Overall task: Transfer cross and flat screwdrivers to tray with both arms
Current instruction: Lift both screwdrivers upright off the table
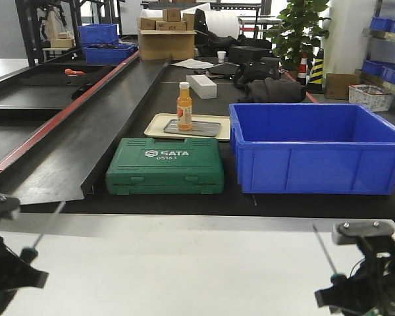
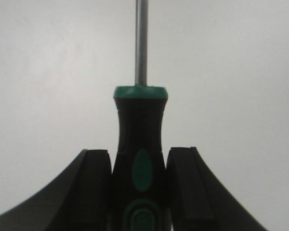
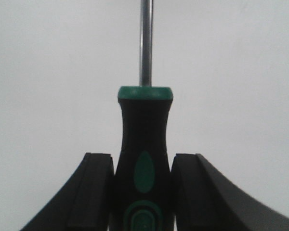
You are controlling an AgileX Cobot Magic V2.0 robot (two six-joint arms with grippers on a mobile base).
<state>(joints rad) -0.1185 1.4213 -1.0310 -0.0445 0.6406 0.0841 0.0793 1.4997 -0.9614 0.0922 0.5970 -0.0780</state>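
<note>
Screwdrivers sit clamped in both my grippers, one apiece. My left gripper [image 2: 138,158] is clenched on the black-and-green handle of the left screwdriver [image 2: 140,130], pads pressed to either side. My right gripper [image 3: 142,160] grasps the right screwdriver [image 3: 144,126] the same way. Both tools are lifted off the white table [image 1: 184,276], which lies bare beneath them at the near edge.

In the front view the left shaft leans far and to the right, and the right shaft leans far and to the left. Both long axes therefore aim roughly inward and ahead, which is where a background tray [image 1: 155,124] lies. It sits far of both grippers, between them and a little left of centre. I judge my left arm slightly the nearer. Its long side runs left to right, across my reach.

A green case [image 1: 164,166] stands just near of the tray. A metal plate [image 1: 196,128] and an orange bottle [image 1: 184,105] already occupy the tray. A blue bin [image 1: 316,164] stands just right of it, and I cannot tell whether they touch.

Both tips are cut off in the wrist views and too thin in the front view, so I cannot say which screwdriver is cross and which flat. My grippers are also partly cropped at the bottom of the front view.
</note>
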